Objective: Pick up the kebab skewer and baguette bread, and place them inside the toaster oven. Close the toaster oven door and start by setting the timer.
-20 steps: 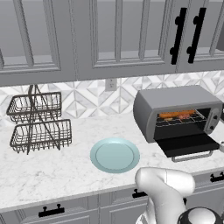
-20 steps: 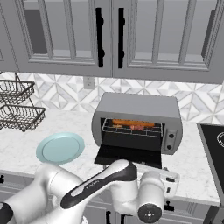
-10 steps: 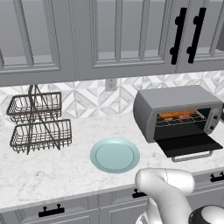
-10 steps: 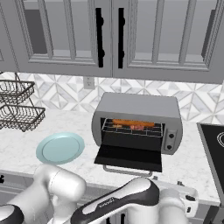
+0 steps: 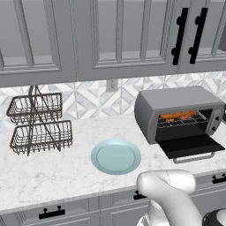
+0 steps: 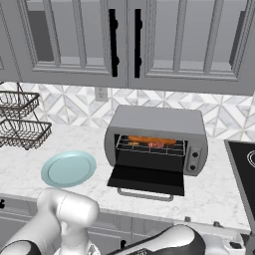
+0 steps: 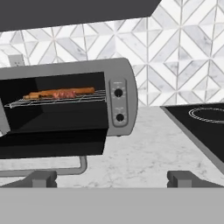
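The toaster oven (image 5: 176, 106) (image 6: 154, 119) (image 7: 65, 70) stands on the marble counter, its cavity exposed. The toaster oven door (image 5: 190, 145) (image 6: 147, 180) (image 7: 48, 144) lies folded down flat, bar handle toward me. On the wire rack inside rest the baguette bread (image 7: 86, 90) (image 6: 142, 139) (image 5: 171, 116) and the kebab skewer (image 7: 63, 93) (image 6: 158, 145) (image 5: 188, 117), side by side. My gripper (image 7: 113, 179) is open and holds nothing. It sits low in front of the counter, right of the door's handle, looking at the control strip's two knobs (image 7: 118, 92).
A pale blue plate (image 5: 115, 156) (image 6: 68, 168) lies left of the oven. A two-tier wire basket rack (image 5: 37, 123) (image 6: 20, 124) stands at far left. A black stovetop (image 6: 244, 169) (image 7: 201, 122) lies right of the oven. Wall cabinets hang above.
My arm has swung lower and to the right, and the hand has dropped to the lower right of the right base view. The oven, its open door and the food on the rack have not moved.
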Robot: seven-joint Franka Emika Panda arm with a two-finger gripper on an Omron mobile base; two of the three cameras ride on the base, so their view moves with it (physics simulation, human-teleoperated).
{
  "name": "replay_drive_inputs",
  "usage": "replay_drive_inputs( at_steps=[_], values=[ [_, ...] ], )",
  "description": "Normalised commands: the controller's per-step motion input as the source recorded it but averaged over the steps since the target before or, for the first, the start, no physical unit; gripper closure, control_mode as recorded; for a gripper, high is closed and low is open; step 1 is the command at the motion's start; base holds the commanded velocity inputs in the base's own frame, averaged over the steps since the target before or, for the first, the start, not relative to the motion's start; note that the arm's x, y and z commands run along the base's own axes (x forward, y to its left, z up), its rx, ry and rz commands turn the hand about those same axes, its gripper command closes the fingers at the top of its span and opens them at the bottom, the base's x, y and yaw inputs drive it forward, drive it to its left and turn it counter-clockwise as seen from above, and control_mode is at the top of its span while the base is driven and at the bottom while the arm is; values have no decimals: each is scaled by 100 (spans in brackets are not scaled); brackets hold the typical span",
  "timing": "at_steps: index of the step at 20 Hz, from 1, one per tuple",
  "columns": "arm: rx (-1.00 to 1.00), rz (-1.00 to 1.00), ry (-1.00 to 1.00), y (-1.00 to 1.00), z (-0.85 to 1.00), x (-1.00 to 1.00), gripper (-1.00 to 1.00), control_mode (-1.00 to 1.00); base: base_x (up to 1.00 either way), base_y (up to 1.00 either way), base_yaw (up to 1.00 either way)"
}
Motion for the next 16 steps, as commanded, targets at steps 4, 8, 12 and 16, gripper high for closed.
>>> replay_drive_inputs(
  at_steps=[4,8,12,16],
  values=[
    [-1,2,0,0,-10,0,-100,-100,0,0,0],
    [-1,0,0,0,-7,0,-100,-100,0,0,0],
    [0,0,2,0,0,0,-100,-100,0,0,0],
    [-2,0,11,2,0,0,-100,-100,0,0,0]
  ],
)
